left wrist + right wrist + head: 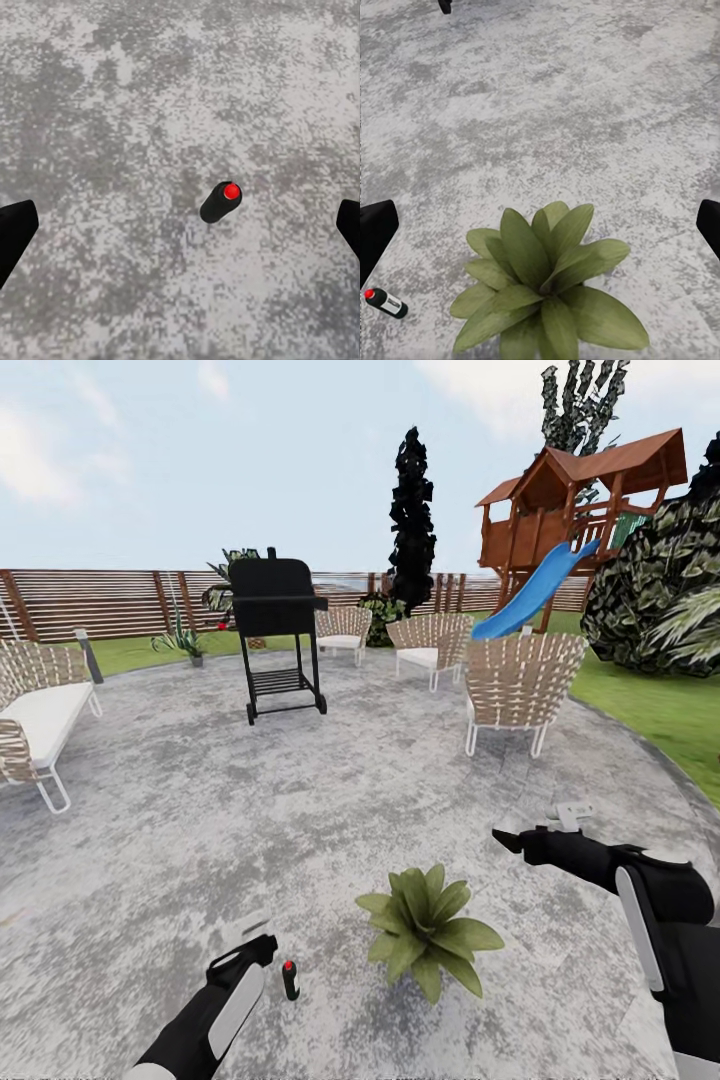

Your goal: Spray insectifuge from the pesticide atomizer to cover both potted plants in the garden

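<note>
The slim black atomizer bottle with the red tip (290, 980) stands upright on the mottled grey stone patio (300, 810), long axis vertical, just beside the left gripper (262, 938) and directly under it, between its wide-open fingers (15, 232). The right gripper (540, 828), fingers spread and empty, hangs well apart beyond the low green leafy rosette (428, 928), so the left looks nearer.

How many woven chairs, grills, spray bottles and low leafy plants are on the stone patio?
Woven wicker armchairs: 4
Black wheeled grill: 1
Black red-tipped spray bottle: 1
Low green leafy plants: 2
Total: 8
</note>
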You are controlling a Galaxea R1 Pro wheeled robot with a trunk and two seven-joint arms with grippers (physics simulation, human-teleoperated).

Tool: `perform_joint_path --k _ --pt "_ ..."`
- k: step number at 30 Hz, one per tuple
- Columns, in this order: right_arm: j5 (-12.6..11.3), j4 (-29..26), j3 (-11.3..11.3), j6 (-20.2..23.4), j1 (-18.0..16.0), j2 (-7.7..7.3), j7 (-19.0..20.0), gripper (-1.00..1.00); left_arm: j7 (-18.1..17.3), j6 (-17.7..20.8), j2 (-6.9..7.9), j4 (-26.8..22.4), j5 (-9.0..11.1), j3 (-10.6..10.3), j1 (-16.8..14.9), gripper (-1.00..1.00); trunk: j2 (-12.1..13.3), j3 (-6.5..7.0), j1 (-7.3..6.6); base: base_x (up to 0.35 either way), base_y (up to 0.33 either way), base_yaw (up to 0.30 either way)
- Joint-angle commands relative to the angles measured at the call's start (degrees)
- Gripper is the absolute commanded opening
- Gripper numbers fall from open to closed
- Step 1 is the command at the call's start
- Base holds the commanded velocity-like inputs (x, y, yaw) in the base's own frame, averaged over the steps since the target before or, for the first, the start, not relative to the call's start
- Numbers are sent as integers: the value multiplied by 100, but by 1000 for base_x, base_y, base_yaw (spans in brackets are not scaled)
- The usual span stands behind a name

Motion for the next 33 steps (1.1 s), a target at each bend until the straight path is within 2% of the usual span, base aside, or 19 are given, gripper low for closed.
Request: perform_joint_path --k 1,14,15,18,20,23,29,33 --pt "12 -4 -6 33 -4 5 29 100 41 19 4 -9 28 -23 -3 100 -44 -24 22 0 0 -18" --pt "15 -4 -7 59 -12 9 29 100 110 29 -9 -20 -49 -104 -3 100 -566 -258 307 0 0 -220" --pt "16 -4 -8 58 -12 7 29 100 118 45 -22 -22 -116 -109 -3 100 -606 -276 329 0 0 -274" --pt "13 -4 -12 62 -12 -9 29 100 186 164 -67 -25 -562 -106 -3 100 -726 -330 395 0 0 -258" --pt "12 -4 -13 63 -12 -19 29 100 212 205 -82 -26 -740 -102 -3 100 -806 -365 439 0 0 -147" --pt "16 -4 -14 64 -12 -26 29 100 229 230 -93 -23 -849 -101 -3 100 -927 -419 505 0 0 -71" --pt "13 -4 -13 65 -12 -30 29 100 228 245 -100 -20 -920 -101 -3 100 -1167 -527 636 0 0 -23" --pt "17 -4 -14 65 -12 -24 29 100 183 255 -101 -18 -918 -101 -3 100 -1170 -571 642 0 0 -177"
